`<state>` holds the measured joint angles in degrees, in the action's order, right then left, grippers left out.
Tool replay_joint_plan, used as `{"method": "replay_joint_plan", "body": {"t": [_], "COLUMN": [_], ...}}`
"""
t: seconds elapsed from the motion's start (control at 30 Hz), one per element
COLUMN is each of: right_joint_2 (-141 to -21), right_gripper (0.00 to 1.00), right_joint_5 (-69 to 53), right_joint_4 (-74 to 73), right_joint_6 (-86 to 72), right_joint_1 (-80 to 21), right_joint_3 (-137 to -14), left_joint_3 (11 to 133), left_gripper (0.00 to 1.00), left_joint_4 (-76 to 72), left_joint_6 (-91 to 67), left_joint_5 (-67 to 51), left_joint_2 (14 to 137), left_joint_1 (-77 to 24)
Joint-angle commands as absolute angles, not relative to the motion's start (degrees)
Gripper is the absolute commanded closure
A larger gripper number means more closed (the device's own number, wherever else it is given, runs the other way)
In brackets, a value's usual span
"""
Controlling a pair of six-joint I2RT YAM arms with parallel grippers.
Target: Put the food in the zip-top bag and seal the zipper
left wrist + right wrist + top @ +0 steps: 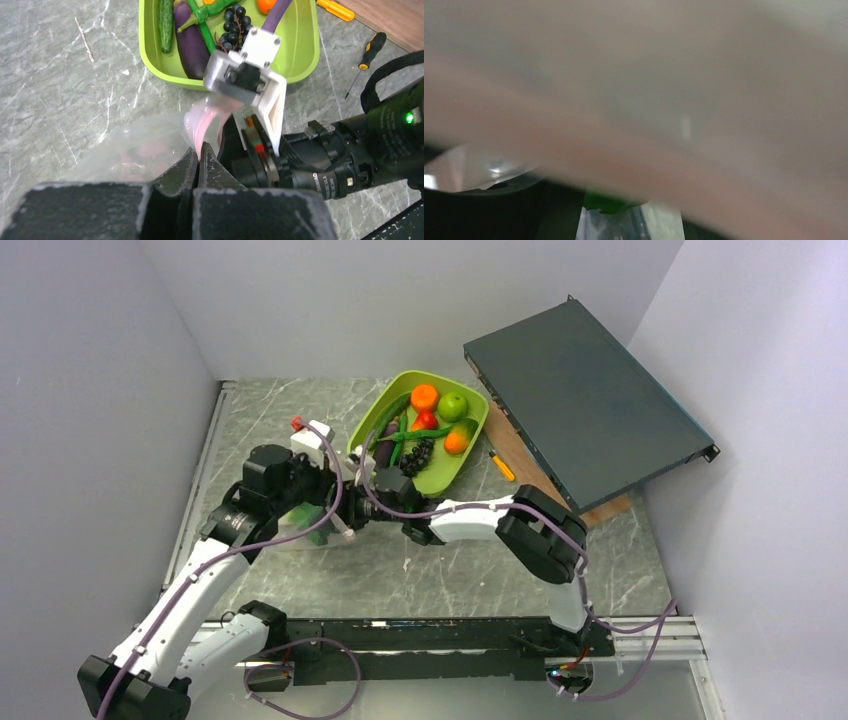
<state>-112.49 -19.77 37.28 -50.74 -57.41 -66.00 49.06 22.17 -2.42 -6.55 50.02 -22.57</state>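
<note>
Opening step: my left gripper [200,152] clenches the zipper [202,122], bag [125,147] left of tabletop centre. Right gripper [380,483] smeared, but it's opening. Food [430,420] sits in the tray [445,477]; next, probably spread the mouth.

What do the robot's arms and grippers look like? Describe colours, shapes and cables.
Left arm and right arm: white links, black joints, purple cables looping alongside. The left gripper has black, wedge-shaped fingers. The right arm's wrist carries a white bracket and a small green light.
</note>
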Motion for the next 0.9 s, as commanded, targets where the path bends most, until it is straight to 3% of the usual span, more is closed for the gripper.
{"method": "replay_joint_plan", "body": {"t": [0.0, 0.37, 0.67, 0.77, 0.87], "right_joint_2": [-106.25, -93.05, -88.13, -86.86, -89.53], "right_gripper": [0.32, 0.26, 0.19, 0.23, 0.35], "right_joint_5": [-20.87, -13.91, -11.37, -7.18, -2.73], "right_joint_4": [27.10, 2.81, -1.44, 1.67, 4.03], "right_joint_6": [-43.07, -29.32, -28.33, -29.60, -31.40], "right_joint_1": [-57.68, -56.63, -55.84, -55.53, -55.58], "right_joint_3": [-67.92, -69.43, -69.65, -68.58, -69.25], "left_joint_3": [49.31, 50.01, 50.16, 49.96, 49.19], "left_gripper": [1.00, 1.00, 1.00, 1.00, 1.00], "left_joint_4": [19.51, 20.51, 20.67, 20.25, 19.29], "left_joint_6": [-2.64, -2.48, -2.40, -2.26, -2.32], "left_joint_5": [-6.09, -5.25, -6.73, -7.61, -8.44], "left_joint_2": [49.91, 51.36, 51.65, 50.86, 49.40], "left_joint_1": [-22.68, -22.68, -22.68, -22.67, -22.68]}}
